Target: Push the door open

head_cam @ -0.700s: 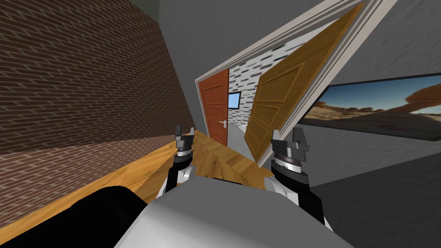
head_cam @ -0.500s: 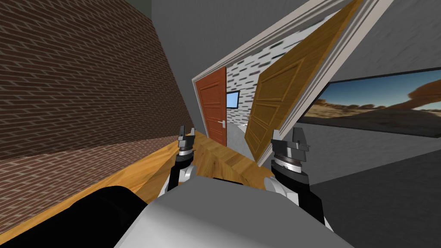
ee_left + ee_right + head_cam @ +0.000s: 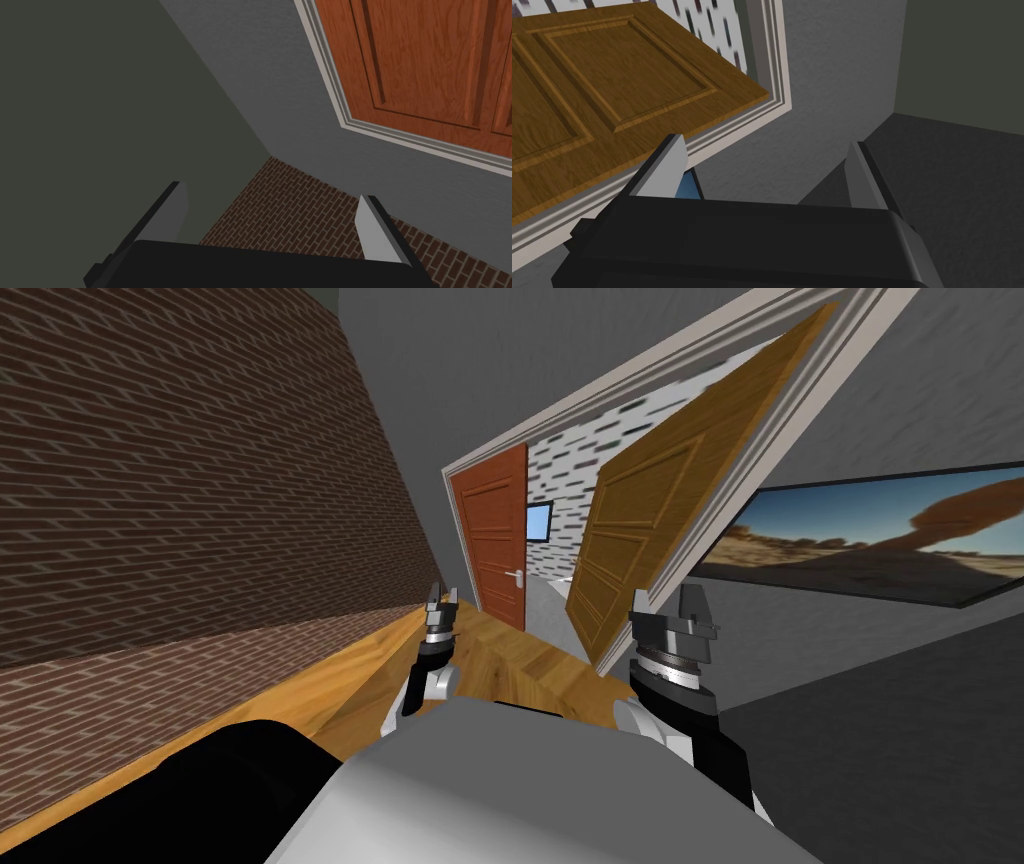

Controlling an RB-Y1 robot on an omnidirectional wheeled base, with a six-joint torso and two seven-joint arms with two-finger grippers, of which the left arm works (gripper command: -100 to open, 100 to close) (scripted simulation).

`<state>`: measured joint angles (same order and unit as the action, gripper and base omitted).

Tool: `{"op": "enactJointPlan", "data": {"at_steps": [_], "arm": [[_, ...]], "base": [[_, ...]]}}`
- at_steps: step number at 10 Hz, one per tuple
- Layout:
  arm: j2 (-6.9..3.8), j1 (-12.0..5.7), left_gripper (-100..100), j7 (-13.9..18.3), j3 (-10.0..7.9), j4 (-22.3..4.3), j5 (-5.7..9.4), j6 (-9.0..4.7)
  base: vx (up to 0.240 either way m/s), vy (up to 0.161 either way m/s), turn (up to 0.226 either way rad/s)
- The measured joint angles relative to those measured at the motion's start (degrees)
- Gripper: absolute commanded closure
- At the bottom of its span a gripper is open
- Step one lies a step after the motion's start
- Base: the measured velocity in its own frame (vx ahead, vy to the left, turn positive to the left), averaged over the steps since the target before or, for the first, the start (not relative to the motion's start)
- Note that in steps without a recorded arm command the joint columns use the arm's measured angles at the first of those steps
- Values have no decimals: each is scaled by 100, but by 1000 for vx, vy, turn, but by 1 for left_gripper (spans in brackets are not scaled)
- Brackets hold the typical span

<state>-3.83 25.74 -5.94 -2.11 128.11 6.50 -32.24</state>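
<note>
Both your hands are spread, holding nothing: left hand (image 3: 440,592) above the wooden floor (image 3: 340,680), right hand (image 3: 668,604) near the light-brown panelled door (image 3: 650,518), which stands partly open in its white frame (image 3: 777,60) ahead.

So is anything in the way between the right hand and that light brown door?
Nothing visible does. The right hand, open, sits close by the partly open light brown door, with only grey wall and the white door frame beside it.

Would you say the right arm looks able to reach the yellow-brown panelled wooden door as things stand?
Probably yes: the open right gripper sits close beside that yellow-brown door, with nothing between them.
</note>
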Motion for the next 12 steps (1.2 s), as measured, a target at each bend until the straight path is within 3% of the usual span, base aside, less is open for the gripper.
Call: {"op": "enactJointPlan", "data": {"at_steps": [7,12], "arm": [[-28,-590,-100,-42,-122,-1011,-55,182],[-24,-1194,-100,-70,-264,-1976,-99,344]], "base": [[70,68,-115],[85,102,-149]]}}
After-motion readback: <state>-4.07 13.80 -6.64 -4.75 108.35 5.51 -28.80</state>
